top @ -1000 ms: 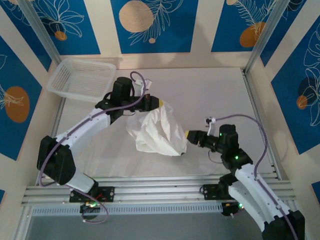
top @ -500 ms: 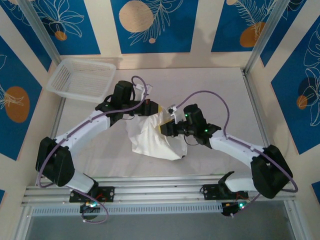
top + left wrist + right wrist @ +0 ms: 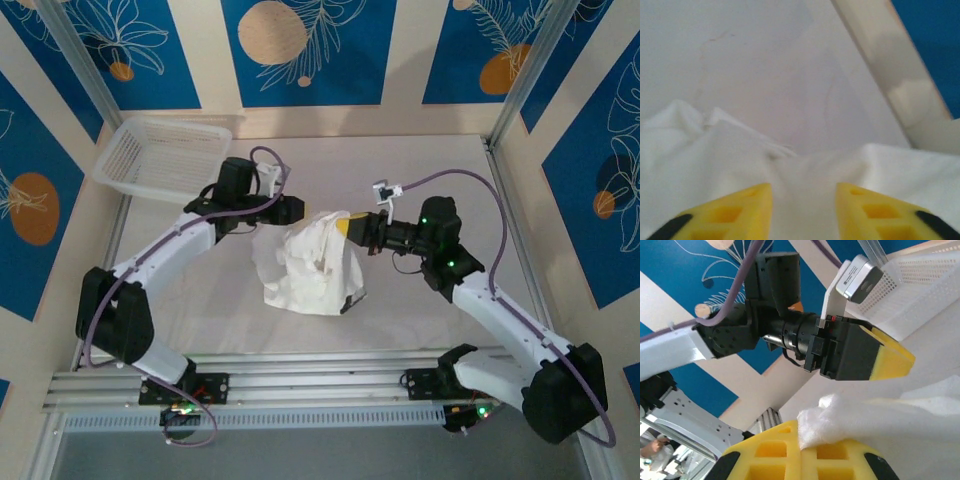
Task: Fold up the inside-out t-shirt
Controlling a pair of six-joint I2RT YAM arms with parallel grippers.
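Right wrist view: right tool clamped on a bunch of the t-shirt; left tool jaws stand apart, close to it.

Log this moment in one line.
left hand: open at t-shirt | right hand: shut on t-shirt | t-shirt: crumpled on table, not yet folded

Bare surface lies open beyond and right of the bunched t-shirt. The mesh basket blocks the far-left corner. Left end effector and right end effector crowd the shirt's far edge.
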